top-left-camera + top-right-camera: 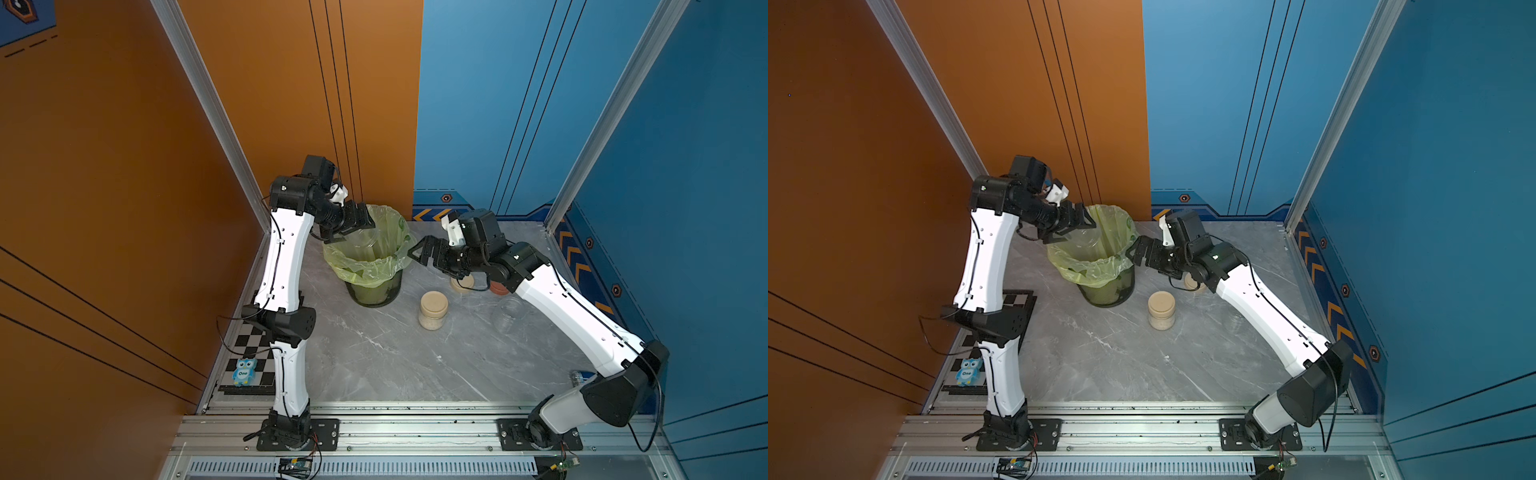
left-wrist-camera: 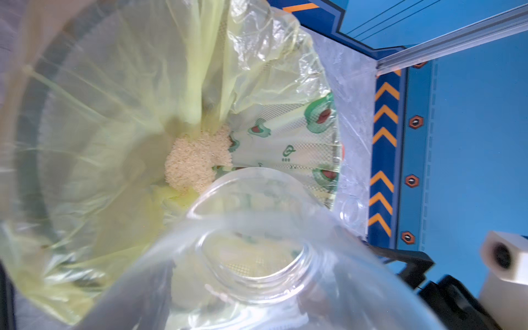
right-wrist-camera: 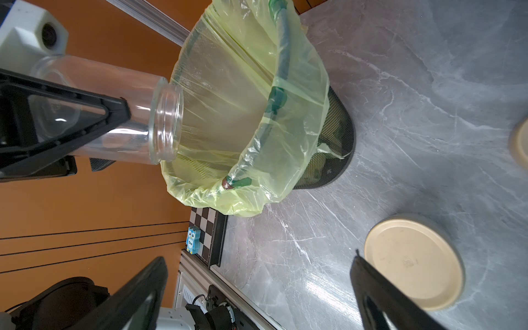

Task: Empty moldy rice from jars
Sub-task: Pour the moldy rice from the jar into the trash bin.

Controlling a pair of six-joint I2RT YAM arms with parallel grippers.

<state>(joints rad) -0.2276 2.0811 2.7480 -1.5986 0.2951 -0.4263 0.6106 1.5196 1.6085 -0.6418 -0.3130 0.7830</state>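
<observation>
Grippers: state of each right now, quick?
Left gripper: closed on the clear jar, tipped over the bin.
Right gripper: open, holding nothing.

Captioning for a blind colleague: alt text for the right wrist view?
The left end effector holds an empty clear jar, mouth tipped over a bin lined with a green bag. A beige-lidded jar stands on the grey table.

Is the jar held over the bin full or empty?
Empty. The tipped jar shows only clear glass, and loose rice lies at the bottom of the bin bag.
</observation>
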